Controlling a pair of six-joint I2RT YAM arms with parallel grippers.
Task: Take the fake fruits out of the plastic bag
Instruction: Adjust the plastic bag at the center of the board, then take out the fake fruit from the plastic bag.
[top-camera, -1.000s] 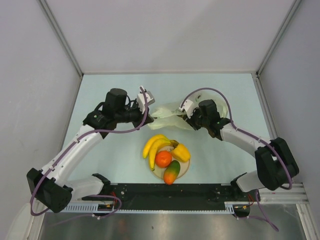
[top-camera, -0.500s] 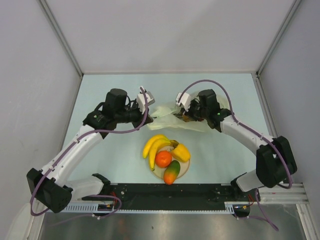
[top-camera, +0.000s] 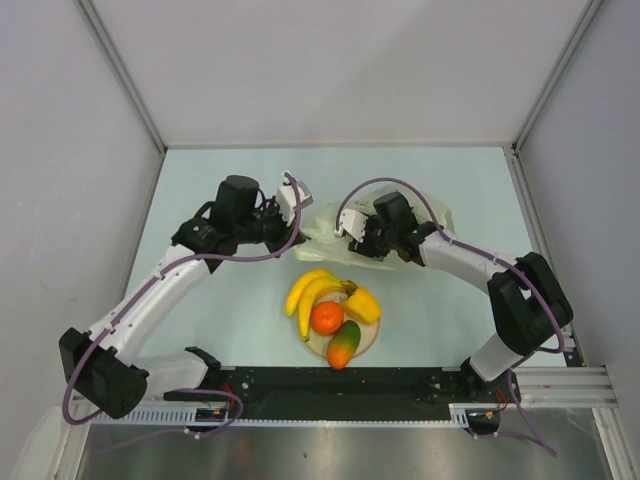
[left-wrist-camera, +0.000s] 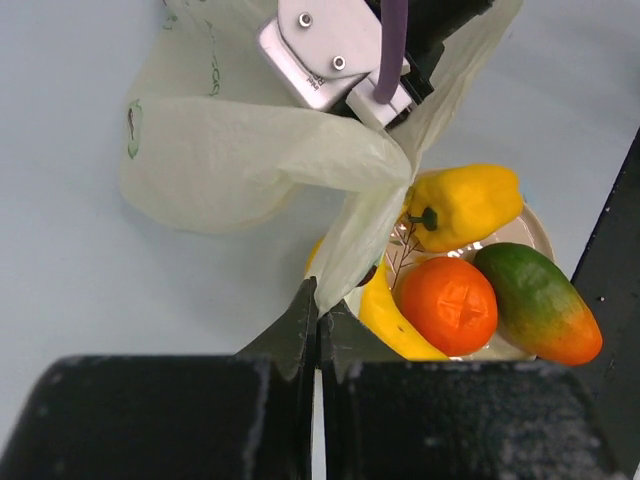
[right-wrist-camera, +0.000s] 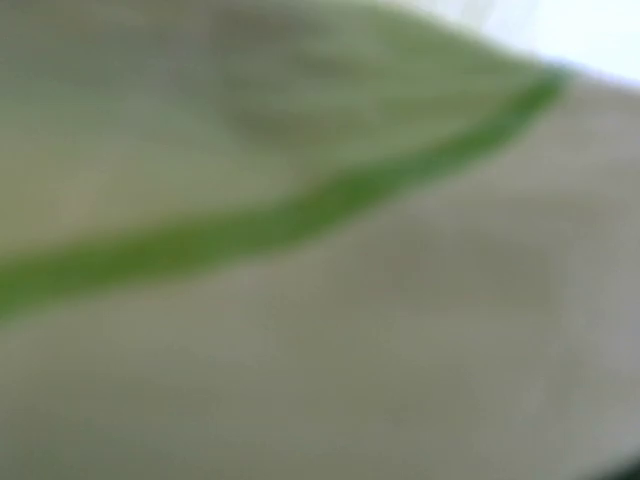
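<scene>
**Bag-emptying step, two-arm hold**

Plastic bag: pale, crinkled film lying just behind the plate.

Left gripper: pinched closed on a fold of the bag's rim.

Right gripper: buried in the film. Its wrist view is only blurred plastic, so finger state cannot be told.

Fake fruits on the plate: banana bunch, orange, yellow fruit, mango. Any left inside the bag are hidden.

Handling: hold the left pinch high and steady so the mouth gapes. The right fingers should close on fruit, not film, then draw out along the opening.

Markings: small dark green prints on the bag. No legible writing.
</scene>
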